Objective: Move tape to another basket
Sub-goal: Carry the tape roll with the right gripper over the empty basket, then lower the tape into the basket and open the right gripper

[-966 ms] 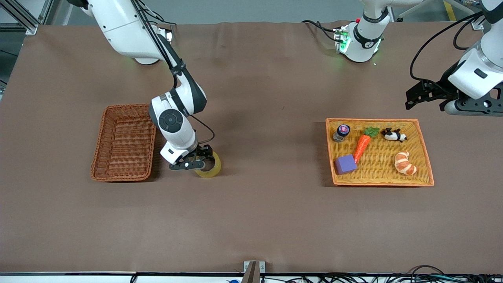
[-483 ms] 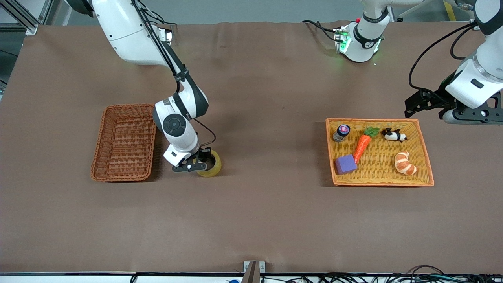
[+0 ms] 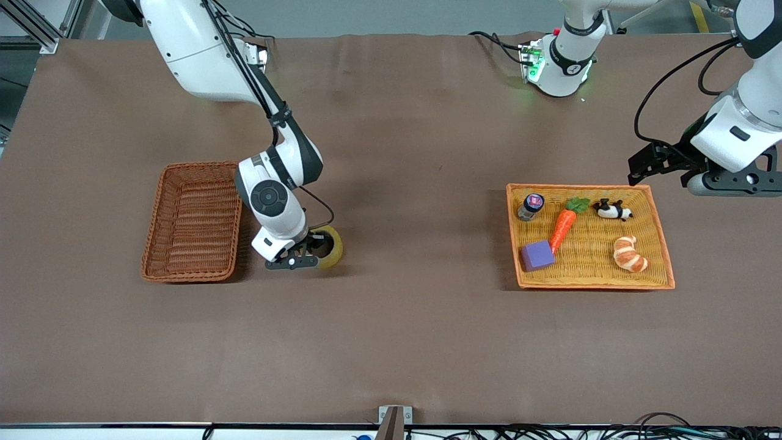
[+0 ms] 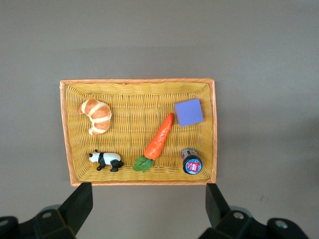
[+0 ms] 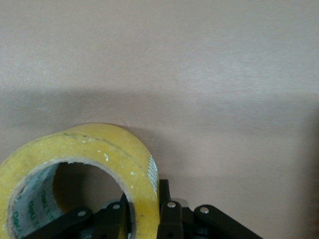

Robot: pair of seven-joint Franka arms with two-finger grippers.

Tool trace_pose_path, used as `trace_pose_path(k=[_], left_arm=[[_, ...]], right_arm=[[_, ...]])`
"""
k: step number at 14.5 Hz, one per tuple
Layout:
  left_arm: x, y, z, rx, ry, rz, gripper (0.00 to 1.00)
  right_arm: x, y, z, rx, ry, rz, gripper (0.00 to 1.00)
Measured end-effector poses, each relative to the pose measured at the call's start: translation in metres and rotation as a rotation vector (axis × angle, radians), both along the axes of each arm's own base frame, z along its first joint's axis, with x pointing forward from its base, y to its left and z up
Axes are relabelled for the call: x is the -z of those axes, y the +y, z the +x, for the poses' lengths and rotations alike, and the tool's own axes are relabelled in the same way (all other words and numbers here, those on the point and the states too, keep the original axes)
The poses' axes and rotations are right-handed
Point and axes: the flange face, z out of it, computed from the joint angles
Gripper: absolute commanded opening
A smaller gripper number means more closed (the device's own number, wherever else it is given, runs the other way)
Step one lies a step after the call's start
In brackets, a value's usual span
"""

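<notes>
The tape (image 3: pixel 332 247), a yellowish ring with a wide hole, sits low at the table beside the dark reddish-brown basket (image 3: pixel 194 223), toward the left arm's end of it. My right gripper (image 3: pixel 310 252) is shut on it. In the right wrist view one finger is inside the tape's (image 5: pixel 89 152) hole and the other outside its wall, so my right gripper (image 5: pixel 144 201) pinches the wall. My left gripper (image 3: pixel 643 162) hangs open over the table by the yellow tray's edge, nothing between its fingers (image 4: pixel 79 204).
A shallow orange-yellow tray (image 3: pixel 663 244) lies toward the left arm's end. It holds a croissant (image 3: pixel 629 253), a carrot (image 3: pixel 563 223), a toy panda (image 3: pixel 613 211), a purple block (image 3: pixel 537 255) and a small jar (image 3: pixel 530 206).
My right gripper has shut on the tape's wall, and the tape has tipped. The left arm drifted a little.
</notes>
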Motion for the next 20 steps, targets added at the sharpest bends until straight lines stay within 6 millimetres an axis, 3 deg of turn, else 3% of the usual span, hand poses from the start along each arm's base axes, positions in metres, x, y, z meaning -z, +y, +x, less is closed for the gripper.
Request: trace_pose_path(k=[2,5,7,8,11,14,20], left_arm=[[0.000,0.000,0.000,0.000,-0.001,0.000,1.00],[-0.001,0.000,0.000,0.000,-0.002,0.000,1.00],[-0.001,0.000,0.000,0.000,-0.003,0.000,1.00],[-0.001,0.000,0.000,0.000,-0.003,0.000,1.00],[-0.001,0.000,0.000,0.000,-0.003,0.000,1.00],[0.000,0.000,0.001,0.000,-0.001,0.000,1.00],[0.006,-0.003,0.003,0.004,0.009,0.003,1.00]], right_arm=[[-0.033,-0.021,0.017,0.043,0.001,0.001,0.00],[-0.107,-0.079,0.035,0.107,-0.015,0.017,0.00],[-0.140,-0.123,0.031,0.097,-0.016,0.026,0.00],[-0.147,-0.147,0.023,0.088,-0.012,0.024,0.00],[-0.142,-0.218,-0.007,0.044,-0.001,0.008,0.00],[-0.112,-0.277,-0.041,-0.006,-0.011,0.017,0.00],[-0.061,-0.328,-0.087,-0.038,-0.082,0.012,0.02]])
